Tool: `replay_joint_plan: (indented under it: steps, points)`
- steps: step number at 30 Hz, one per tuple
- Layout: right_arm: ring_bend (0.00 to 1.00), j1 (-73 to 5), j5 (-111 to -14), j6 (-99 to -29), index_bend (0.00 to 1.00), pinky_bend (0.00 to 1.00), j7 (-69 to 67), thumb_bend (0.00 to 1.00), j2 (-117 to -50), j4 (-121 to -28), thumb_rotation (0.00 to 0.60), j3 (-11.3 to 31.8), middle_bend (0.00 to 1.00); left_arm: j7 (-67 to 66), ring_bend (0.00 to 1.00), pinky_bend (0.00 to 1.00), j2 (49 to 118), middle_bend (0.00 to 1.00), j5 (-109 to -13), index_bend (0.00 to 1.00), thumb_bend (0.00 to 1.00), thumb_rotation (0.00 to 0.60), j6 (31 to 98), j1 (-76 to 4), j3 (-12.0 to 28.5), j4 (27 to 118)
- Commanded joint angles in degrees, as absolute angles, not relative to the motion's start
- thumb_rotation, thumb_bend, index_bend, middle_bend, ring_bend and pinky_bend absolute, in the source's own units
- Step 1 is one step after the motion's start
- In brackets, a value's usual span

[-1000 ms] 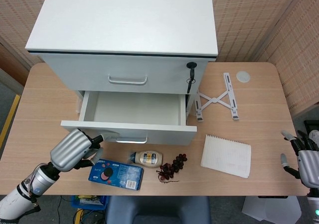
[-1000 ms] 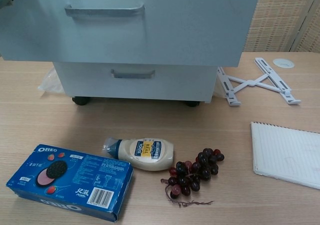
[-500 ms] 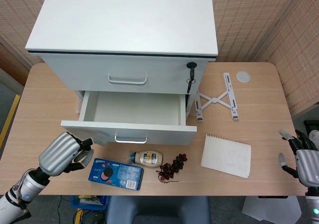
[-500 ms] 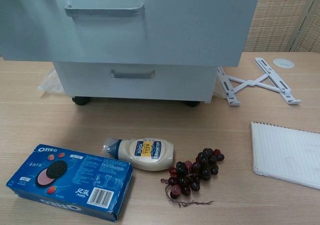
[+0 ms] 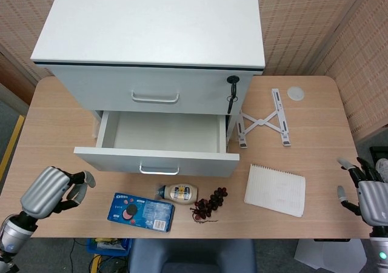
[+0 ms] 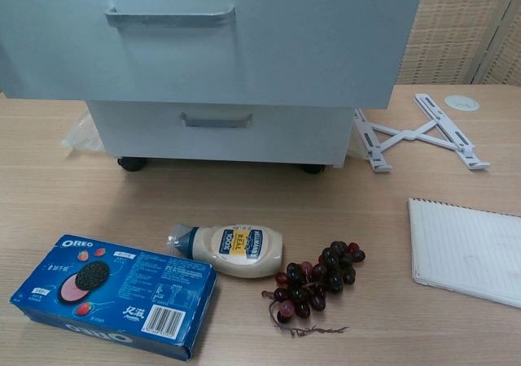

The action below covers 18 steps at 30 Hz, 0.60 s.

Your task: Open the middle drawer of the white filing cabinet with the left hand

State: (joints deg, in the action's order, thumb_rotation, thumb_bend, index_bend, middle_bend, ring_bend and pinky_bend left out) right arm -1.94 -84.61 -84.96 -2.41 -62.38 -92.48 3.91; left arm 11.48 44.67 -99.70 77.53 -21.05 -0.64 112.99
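My left hand (image 5: 51, 191) was curled, holding nothing, well apart from the open middle drawer (image 5: 156, 161).

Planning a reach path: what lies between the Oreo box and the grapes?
In both views, the mayonnaise bottle lies on its side between the Oreo box and grapes.

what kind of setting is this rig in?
Looks like an office or lab test bench, staged: a white filing cabinet sits on a wooden table with a notepad and folding laptop stand, snack props in front, woven partition panels behind.
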Motion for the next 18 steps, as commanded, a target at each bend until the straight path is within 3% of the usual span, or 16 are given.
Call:
replay_joint_plan:
  steps: [1, 8, 14, 18]
  points:
    - [0.19, -2.2, -84.6, -84.6, 0.16, 0.18, -2.4, 0.43, -62.4, -92.4, 0.6, 3.9, 0.28, 10.5, 0.85, 0.92, 44.8, 0.83, -96.5, 0.58, 0.63, 0.6, 78.2, -19.2, -1.2, 111.3]
    - [0.19, -2.9, -84.4, -83.4, 0.16, 0.18, -2.4, 0.43, -62.6, -92.2, 0.6, 4.0, 0.28, 5.5, 0.72, 0.85, 48.7, 0.72, -87.9, 0.57, 0.63, 0.6, 80.1, -15.0, -0.7, 107.5]
    - [0.19, -3.4, -84.2, -82.8, 0.16, 0.18, -2.4, 0.43, -62.5, -92.1, 0.6, 4.1, 0.28, 2.2, 0.61, 0.73, 52.3, 0.59, -82.5, 0.49, 0.63, 0.6, 82.6, -12.0, 0.2, 105.4]
    - [0.19, -3.6, -84.0, -82.4, 0.16, 0.18, -2.4, 0.43, -62.5, -92.1, 0.6, 4.1, 0.28, -2.6, 0.58, 0.66, 56.2, 0.58, -81.1, 0.47, 0.63, 0.6, 86.7, -9.5, 0.8, 102.0]
